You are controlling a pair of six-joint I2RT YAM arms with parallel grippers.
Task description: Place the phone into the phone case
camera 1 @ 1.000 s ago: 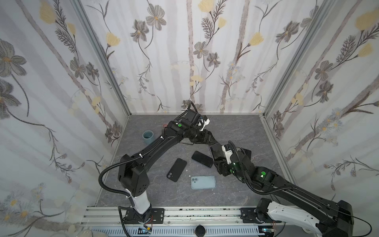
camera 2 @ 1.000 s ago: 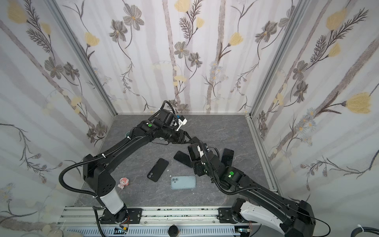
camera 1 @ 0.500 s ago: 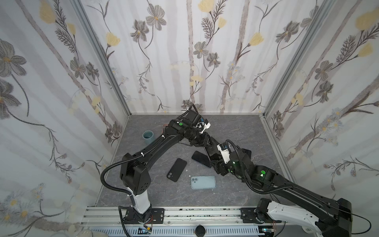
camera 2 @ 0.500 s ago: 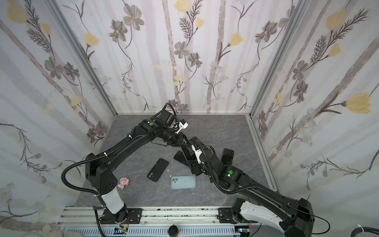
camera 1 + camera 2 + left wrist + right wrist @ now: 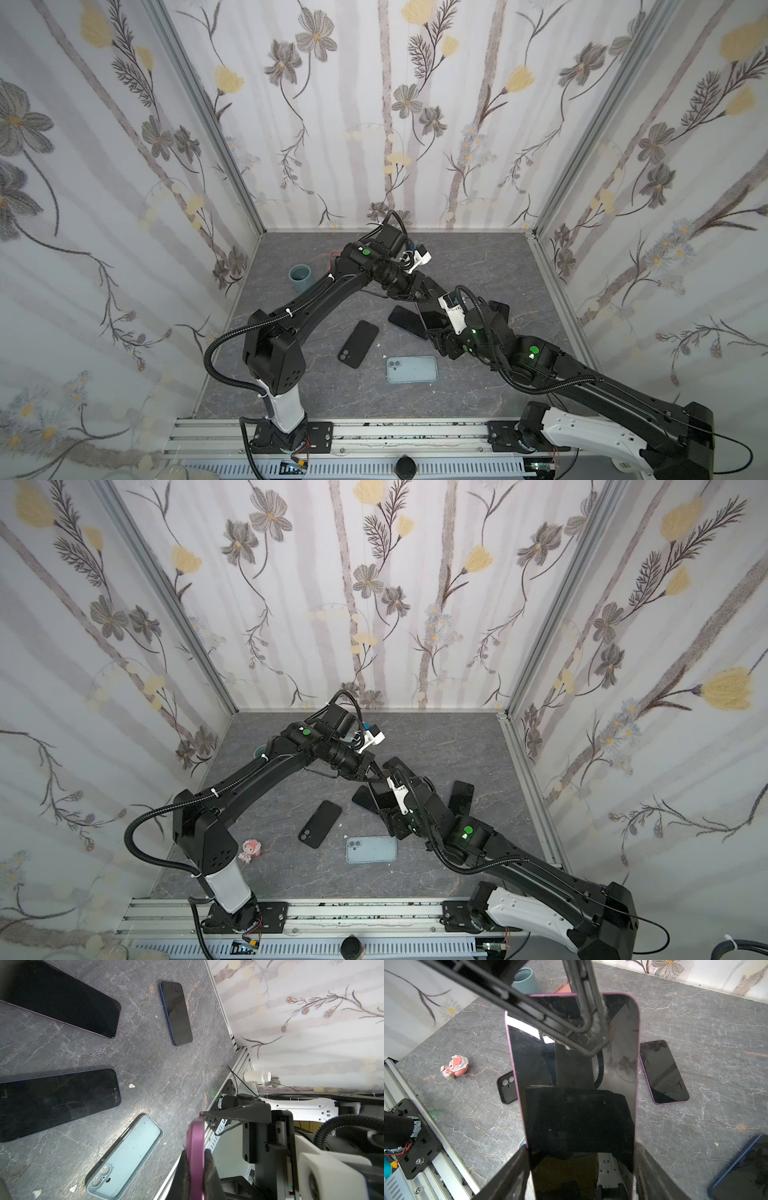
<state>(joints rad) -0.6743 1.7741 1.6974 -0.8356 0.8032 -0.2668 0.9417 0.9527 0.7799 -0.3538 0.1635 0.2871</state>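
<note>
A purple-edged phone (image 5: 618,1064) with a dark screen is held off the table between both arms. My right gripper (image 5: 581,1167) is shut across its width at one end, a finger on each long side. At the other end my left gripper (image 5: 195,1169) is shut on the phone's thin purple edge (image 5: 195,1142); its fingers (image 5: 591,1028) lie over the screen in the right wrist view. In both top views the two grippers (image 5: 430,297) (image 5: 390,812) meet mid-table. A light blue phone case (image 5: 412,369) lies flat near the front. A black case (image 5: 358,344) lies left of it.
Another purple phone (image 5: 409,322) lies on the table under the held one, and a blue phone (image 5: 461,796) lies to its right. A teal cup (image 5: 300,277) stands at the back left. A pink figurine (image 5: 251,850) sits by the left arm's base.
My left gripper moved onto the held phone's far end and shut on its edge. The right arm shifted the phone a little toward the left arm.
</note>
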